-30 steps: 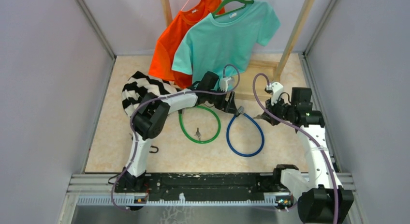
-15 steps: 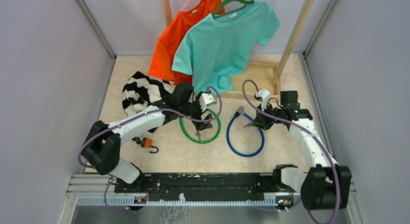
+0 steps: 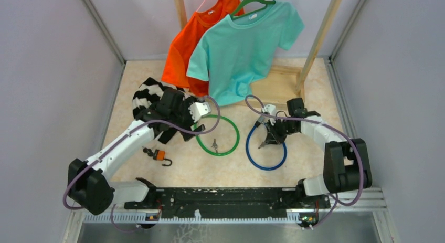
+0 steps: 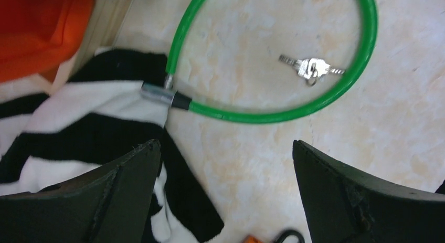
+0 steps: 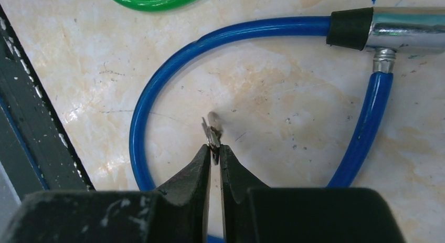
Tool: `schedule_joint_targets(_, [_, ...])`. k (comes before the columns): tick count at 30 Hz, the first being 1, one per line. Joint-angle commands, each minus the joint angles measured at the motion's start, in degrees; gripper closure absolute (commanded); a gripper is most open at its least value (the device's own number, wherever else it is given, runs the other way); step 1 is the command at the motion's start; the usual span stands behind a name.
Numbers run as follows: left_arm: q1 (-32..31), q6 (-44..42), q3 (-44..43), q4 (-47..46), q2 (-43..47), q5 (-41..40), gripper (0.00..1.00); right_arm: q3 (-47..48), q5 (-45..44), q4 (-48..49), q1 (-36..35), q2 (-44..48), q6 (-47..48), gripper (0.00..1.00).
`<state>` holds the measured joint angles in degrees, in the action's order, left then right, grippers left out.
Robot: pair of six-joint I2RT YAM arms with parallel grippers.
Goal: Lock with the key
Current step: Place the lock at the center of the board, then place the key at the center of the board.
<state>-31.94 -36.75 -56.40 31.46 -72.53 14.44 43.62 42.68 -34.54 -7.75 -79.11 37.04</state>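
Right fingers (image 5: 199, 167) pinched on key (image 5: 212, 134), inside blue lock (image 5: 273, 27) loop. Left fingers (image 4: 128, 172) spread, empty. Next, likely: release key.

The green cable lock (image 4: 262, 117) lies on a beige marbled tabletop (image 3: 210, 169). Silver keys (image 4: 309, 69) lie inside its loop. To its right are a blue cable lock (image 5: 273, 25) and a silvery key (image 5: 212, 135). To its left are black-and-white striped cloth (image 4: 78, 122) and a padlock (image 3: 159, 155) that seems orange. Behind it hang an orange shirt (image 3: 181, 49) and a teal shirt (image 3: 244, 43).
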Motion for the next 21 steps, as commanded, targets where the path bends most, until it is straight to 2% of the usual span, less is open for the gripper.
schedule_joint_targets(1, [5.2, -4.3, 0.9, 8.0, 4.2, -2.5, 0.01, 1.7, -2.3, 2.0, -1.4, -2.1, 1.9, 0.84])
schedule_joint_targets(6, [12.2, -7.7, 1.3, 15.4, 5.2, -1.7, 0.01, 3.3, -9.6, 1.3, -1.4, -0.2, 0.6, 0.53])
schedule_joint_targets(9, [17.0, -13.7, 3.0, 19.5, 5.3, -2.2, 0.01, 4.2, -13.2, 0.6, -1.3, 3.2, -0.5, 0.4])
schedule_joint_targets(14, [27.0, -34.3, 6.5, 24.0, 4.6, -2.0, 0.01, 5.0, -12.0, -0.3, -1.3, 9.6, -2.7, 0.36])
schedule_joint_targets(17, [29.4, -43.3, 8.4, 24.5, 2.8, -2.6, 0.01, 5.7, -10.5, -0.3, -1.3, 11.6, -4.5, 0.36])
schedule_joint_targets(21, [30.1, -50.7, 9.5, 24.8, -0.4, -2.3, 0.01, 5.6, -9.5, 0.3, -1.3, 12.6, -6.3, 0.36])
